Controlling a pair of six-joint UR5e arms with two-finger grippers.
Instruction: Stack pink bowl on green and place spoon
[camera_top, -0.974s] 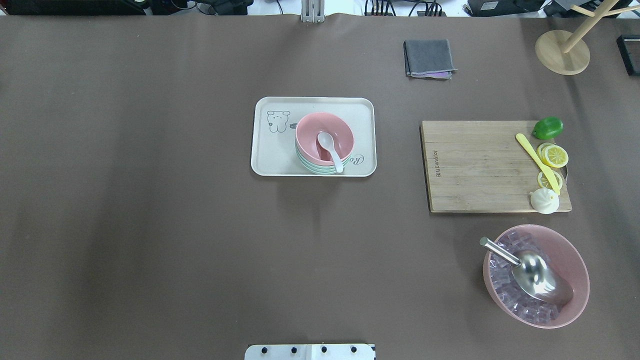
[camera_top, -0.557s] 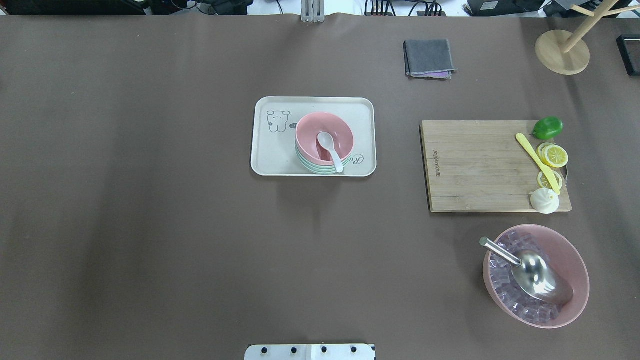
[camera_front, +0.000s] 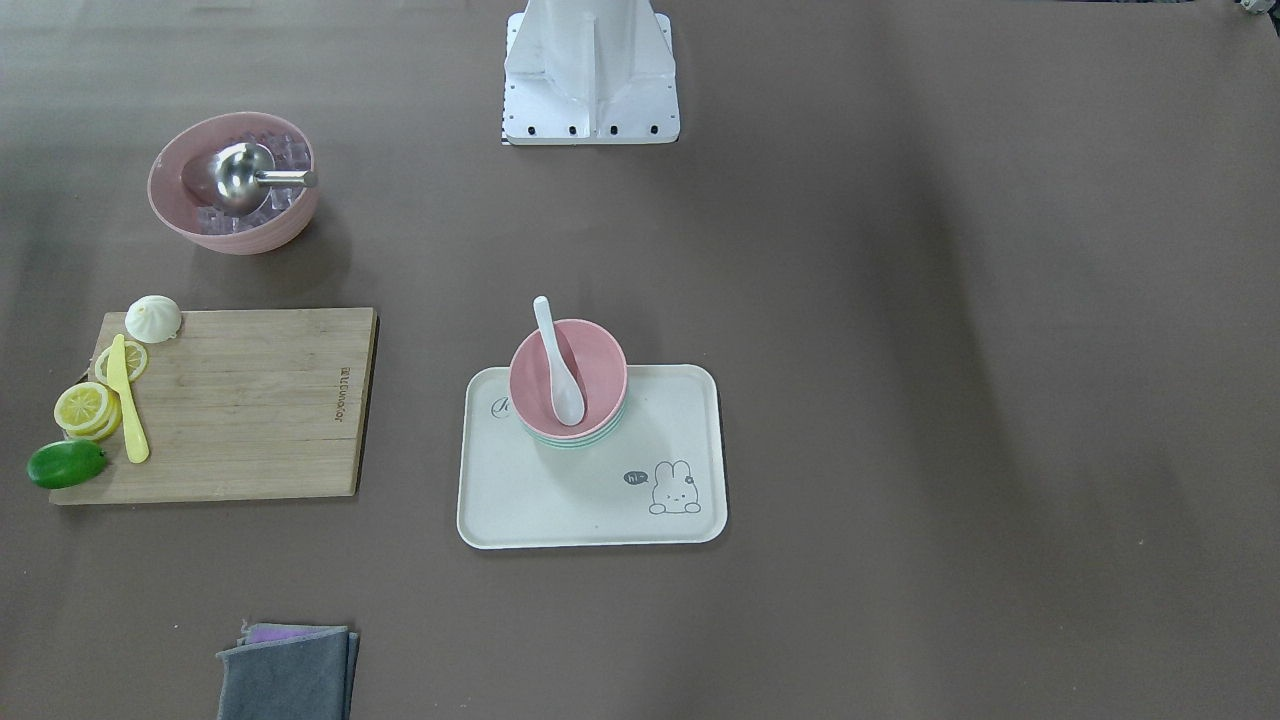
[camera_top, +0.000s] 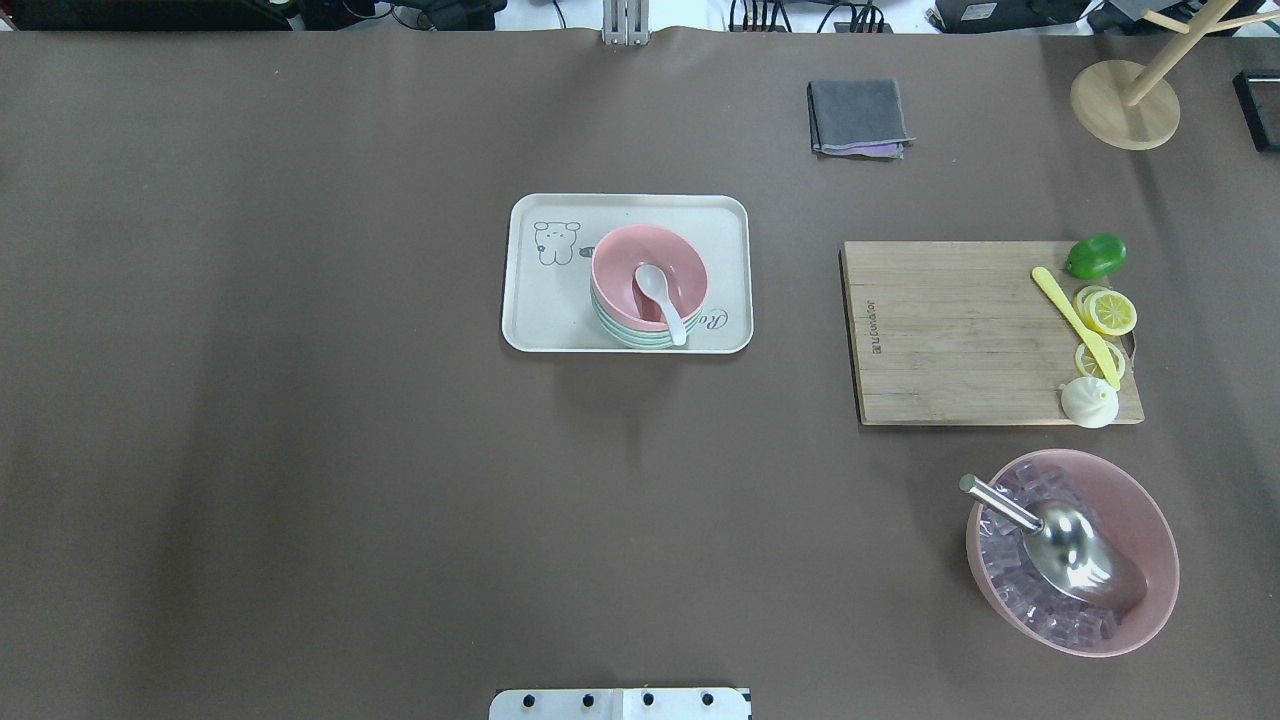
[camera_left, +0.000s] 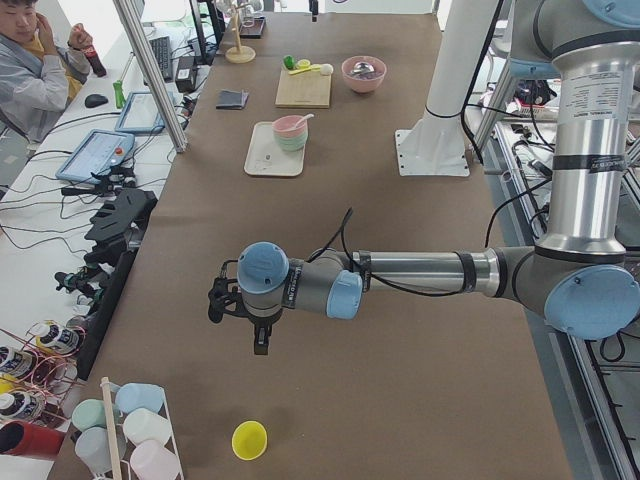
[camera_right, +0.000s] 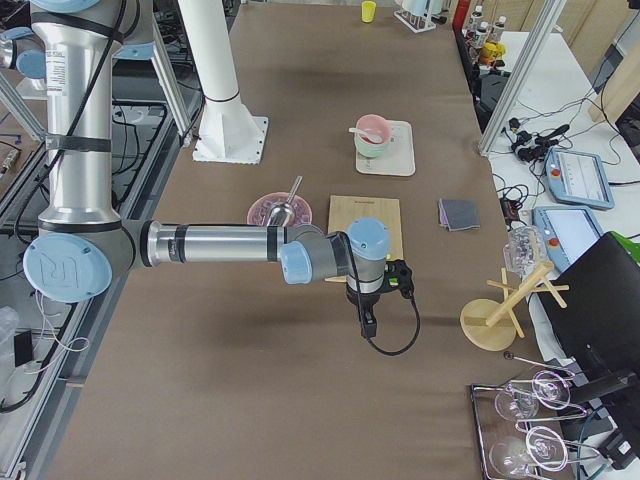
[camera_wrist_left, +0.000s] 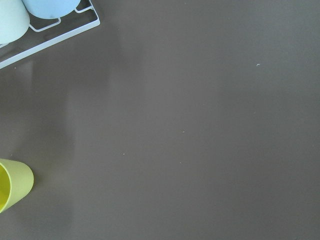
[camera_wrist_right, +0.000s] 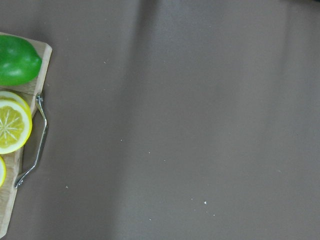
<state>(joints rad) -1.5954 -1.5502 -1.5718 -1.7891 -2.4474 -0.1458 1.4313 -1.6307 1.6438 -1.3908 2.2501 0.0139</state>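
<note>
Pink bowl (camera_top: 650, 262) sits in the green bowl (camera_top: 630, 338) on the tray (camera_top: 540, 310), with the spoon (camera_top: 664, 305) resting inside so it cannot roll off. The left gripper (camera_left: 258, 343) and right gripper (camera_right: 368, 326) are far away, and whether they are open or shut is unclear.

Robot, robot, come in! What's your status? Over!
Left gripper and right gripper far from tray, open or shut unclear. Pink bowl sits on green bowl, spoon inside. Nothing blocking the stack. Over.
</note>
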